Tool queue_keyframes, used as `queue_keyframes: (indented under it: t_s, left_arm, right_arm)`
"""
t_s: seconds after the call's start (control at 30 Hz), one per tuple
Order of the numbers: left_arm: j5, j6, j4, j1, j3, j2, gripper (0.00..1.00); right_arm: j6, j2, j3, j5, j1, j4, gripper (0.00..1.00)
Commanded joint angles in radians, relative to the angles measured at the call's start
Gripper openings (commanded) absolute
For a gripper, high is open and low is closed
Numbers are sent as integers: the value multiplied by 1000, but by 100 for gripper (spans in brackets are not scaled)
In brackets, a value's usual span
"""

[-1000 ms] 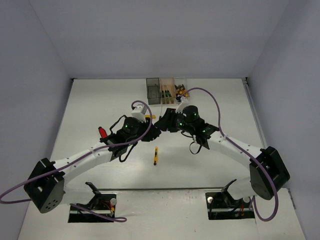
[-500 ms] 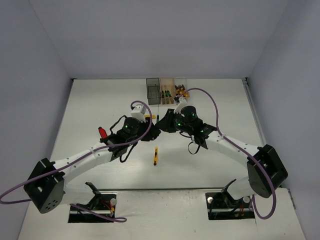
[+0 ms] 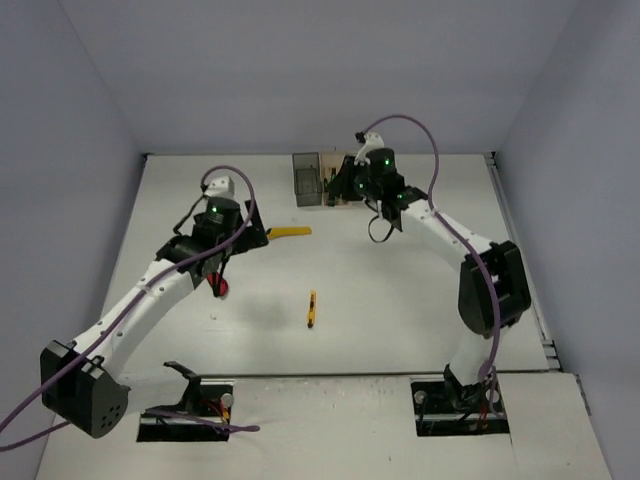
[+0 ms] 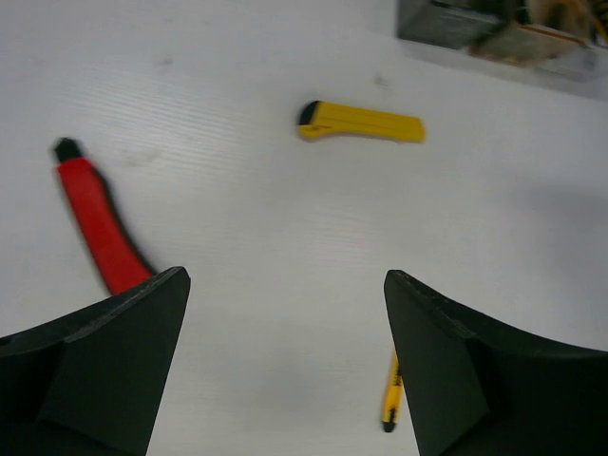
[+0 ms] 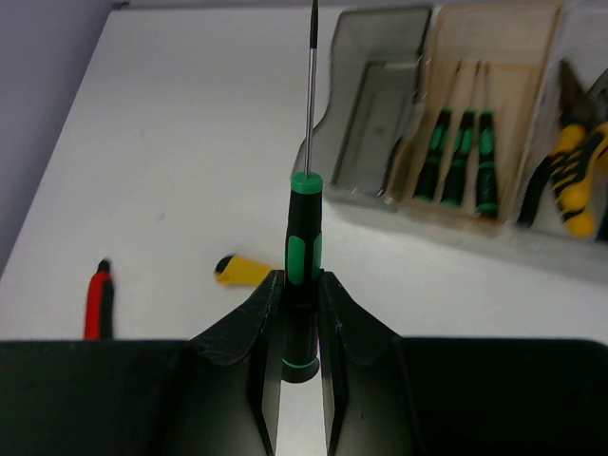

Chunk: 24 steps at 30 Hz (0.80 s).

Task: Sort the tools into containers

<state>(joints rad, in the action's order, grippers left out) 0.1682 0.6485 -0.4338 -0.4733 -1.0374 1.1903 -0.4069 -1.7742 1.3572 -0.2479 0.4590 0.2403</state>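
Observation:
A black-green screwdriver stands upright between my right gripper's jaws, which are shut on its handle. That gripper hovers at the containers: a smoky grey bin, an orange-tinted bin holding three black-green screwdrivers, and a clear bin with yellow-handled pliers. My left gripper is open over bare table at the left. Near it lie a red-handled cutter, a yellow utility knife and a small yellow utility knife.
The bins stand in a row against the back edge of the white table. The knife, the cutter and the small yellow utility knife lie loose mid-table. Grey walls enclose the table on three sides.
Both grippers met mid-table. The left one opened and drew back to the left. The right one shut on the black-green screwdriver and carried it back to the bins.

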Motion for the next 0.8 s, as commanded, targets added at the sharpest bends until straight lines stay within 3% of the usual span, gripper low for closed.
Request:
queue_keyframes:
  t_s: [0.0,0.3,0.5,0.6,0.77]
  left_arm:
    - [54,-136,-264,117,-99,-43,81]
    - [71,-239,-302,211,-68,-94,81]
    - [74,-243,-258,233,7,-131,81]
    - [65,-248,-258,240,12,-128,81]
    - [41,-250,-258,267,11,-121,81]
  right_arm:
    - [141,-149,218,69,-40,-41,0]
    - [232,-440,577,99,-70,-74,0]
    - [235,-568,677,126,-74,-76,4]
    - [225,-590,684,127,-74,-76,11]
    - [214,-532,637,137,-71,-78,34]
